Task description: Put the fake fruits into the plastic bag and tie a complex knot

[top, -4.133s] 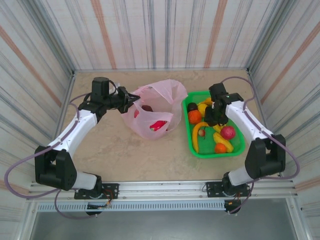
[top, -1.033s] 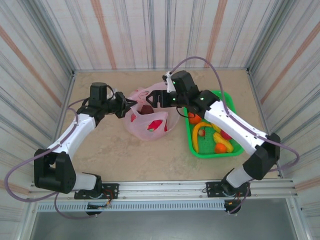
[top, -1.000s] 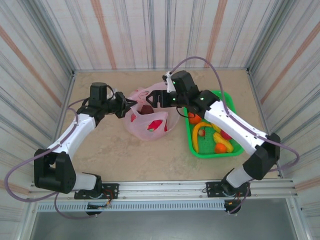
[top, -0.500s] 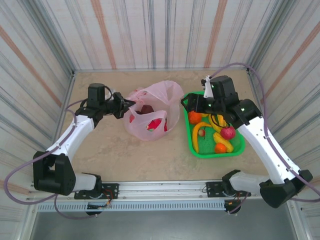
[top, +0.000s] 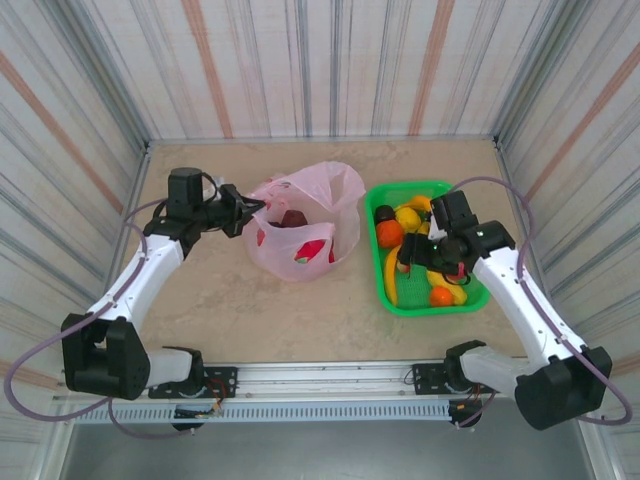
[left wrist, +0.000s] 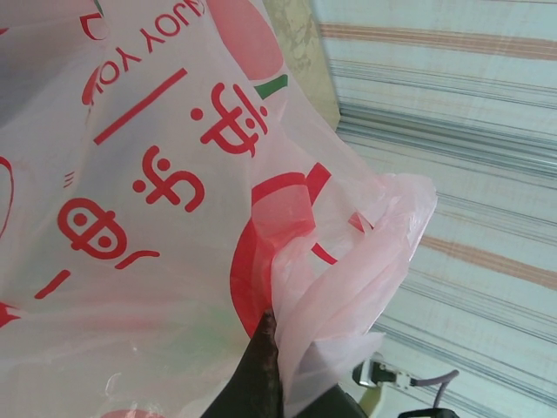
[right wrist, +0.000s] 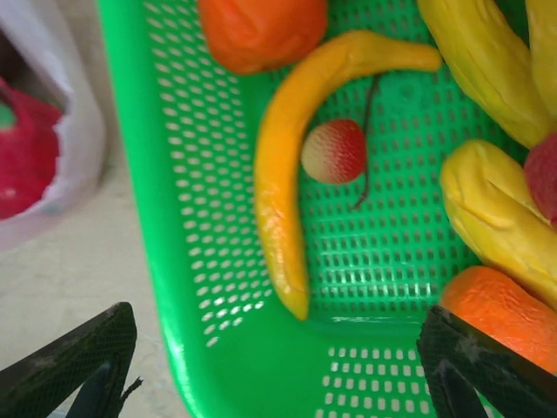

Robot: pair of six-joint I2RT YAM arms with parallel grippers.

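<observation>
The pink plastic bag [top: 300, 228] stands open mid-table, with red pieces [top: 314, 250] and a dark brown fruit [top: 293, 218] inside. My left gripper [top: 240, 211] is shut on the bag's left rim. In the left wrist view the bunched pink film [left wrist: 339, 287] is pinched beside a dark finger [left wrist: 261, 374]. My right gripper [top: 428, 262] hangs open over the green basket [top: 382, 285]. In the right wrist view, a curved yellow banana [right wrist: 277, 183] and a small red fruit [right wrist: 334, 151] lie between and beyond its fingertips [right wrist: 83, 357]. It holds nothing.
The basket also holds oranges [right wrist: 261, 30], more yellow bananas [right wrist: 496, 218] and a dark fruit [top: 384, 213]. Its left wall [right wrist: 139, 174] runs close beside the bag [right wrist: 43, 131]. Striped walls enclose the table on three sides. Bare tabletop lies in front of the bag.
My right arm swung from over the bag's mouth back right and down over the basket, jaws narrowing slightly. The left gripper kept its hold and drew slightly left.
</observation>
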